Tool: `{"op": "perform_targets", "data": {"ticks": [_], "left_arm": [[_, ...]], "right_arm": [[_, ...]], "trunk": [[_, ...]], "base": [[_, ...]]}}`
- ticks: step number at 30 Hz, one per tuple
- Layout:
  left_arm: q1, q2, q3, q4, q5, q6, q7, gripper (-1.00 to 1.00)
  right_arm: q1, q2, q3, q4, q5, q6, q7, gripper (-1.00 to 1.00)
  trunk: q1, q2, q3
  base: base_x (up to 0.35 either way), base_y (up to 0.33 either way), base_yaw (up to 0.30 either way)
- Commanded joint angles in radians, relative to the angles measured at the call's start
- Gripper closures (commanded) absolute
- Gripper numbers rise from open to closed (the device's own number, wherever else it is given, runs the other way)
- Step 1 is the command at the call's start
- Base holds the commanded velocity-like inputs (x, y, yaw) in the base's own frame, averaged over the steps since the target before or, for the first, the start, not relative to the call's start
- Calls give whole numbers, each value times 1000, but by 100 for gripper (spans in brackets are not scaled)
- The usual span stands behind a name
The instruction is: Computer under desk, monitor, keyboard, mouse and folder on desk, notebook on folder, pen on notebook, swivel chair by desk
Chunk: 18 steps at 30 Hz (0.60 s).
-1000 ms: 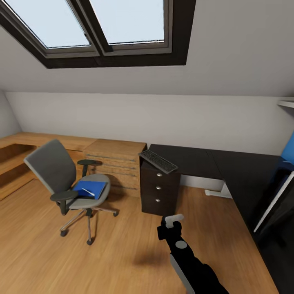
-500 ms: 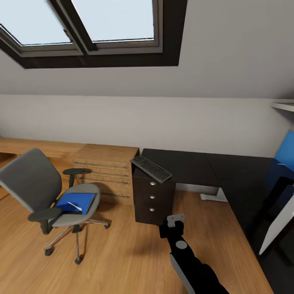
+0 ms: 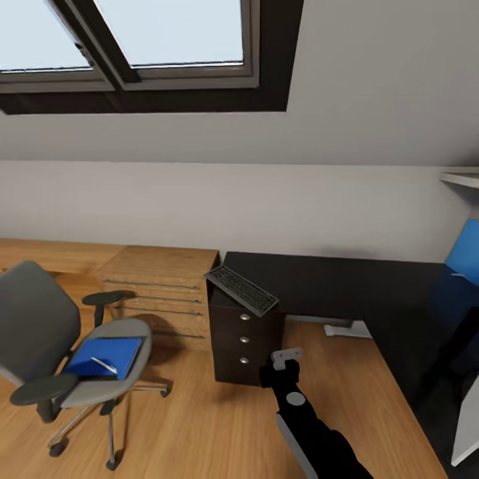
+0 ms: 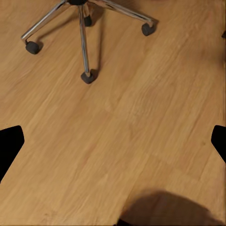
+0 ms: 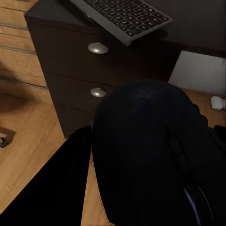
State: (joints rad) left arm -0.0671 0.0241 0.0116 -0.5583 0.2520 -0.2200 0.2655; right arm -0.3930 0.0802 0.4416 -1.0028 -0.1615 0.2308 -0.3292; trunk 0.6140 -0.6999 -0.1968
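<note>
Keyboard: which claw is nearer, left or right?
Right. The right claw hangs before the drawers below the keyboard; the left claw faces floor by the swivel chair.

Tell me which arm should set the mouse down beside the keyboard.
Right. Its gripper appears to hold the black mouse and faces the keyboard on the desk. The left gripper hangs open over the floor by the chair base, pointing away from the desk.

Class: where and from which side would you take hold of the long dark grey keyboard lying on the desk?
Probably the dark grey keyboard's end overhanging the glossy black desk's front edge. Come from the open floor side: that end juts free, letting claw fingers close above and below.
</note>
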Motion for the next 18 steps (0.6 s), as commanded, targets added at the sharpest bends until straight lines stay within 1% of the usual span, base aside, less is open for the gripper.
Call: {"op": "perform_targets", "data": {"ticks": [1, 4, 7, 13, 16, 17, 18], "left_arm": [[0, 0, -2, 0, 9, -4, 1, -100], [0, 0, -2, 0, 9, -4, 1, -100], [0, 0, -2, 0, 9, -4, 1, -100], [0, -1, -2, 0, 9, -4, 1, -100], [0, -1, -3, 9, 9, -4, 1, -100], [0, -1, -5, 11, 9, -4, 1, -100], [0, -1, -16, 17, 9, -4, 3, -100]], "right_arm": [[-1, 0, 3, -1, -9, 4, -7, 100], [-1, 0, 3, -2, -9, 4, -7, 100], [-1, 0, 3, -1, -9, 4, -7, 100], [-1, 0, 3, -2, -8, 4, -7, 100], [-1, 0, 2, -2, -7, 4, -7, 100], [-1, -1, 2, -2, -7, 4, -7, 100], [-1, -2, 2, -4, -7, 4, -7, 100]], "trunk": [[-3, 6, 2], [-15, 27, 13], [-26, 48, 23], [-26, 48, 23], [-26, 48, 23], [-26, 48, 23], [-26, 48, 23]], "base": [[320, 108, -222], [321, 108, -214], [321, 108, -105], [321, 104, -21], [321, 37, -2], [321, 12, -1], [323, 3, 0]]}}
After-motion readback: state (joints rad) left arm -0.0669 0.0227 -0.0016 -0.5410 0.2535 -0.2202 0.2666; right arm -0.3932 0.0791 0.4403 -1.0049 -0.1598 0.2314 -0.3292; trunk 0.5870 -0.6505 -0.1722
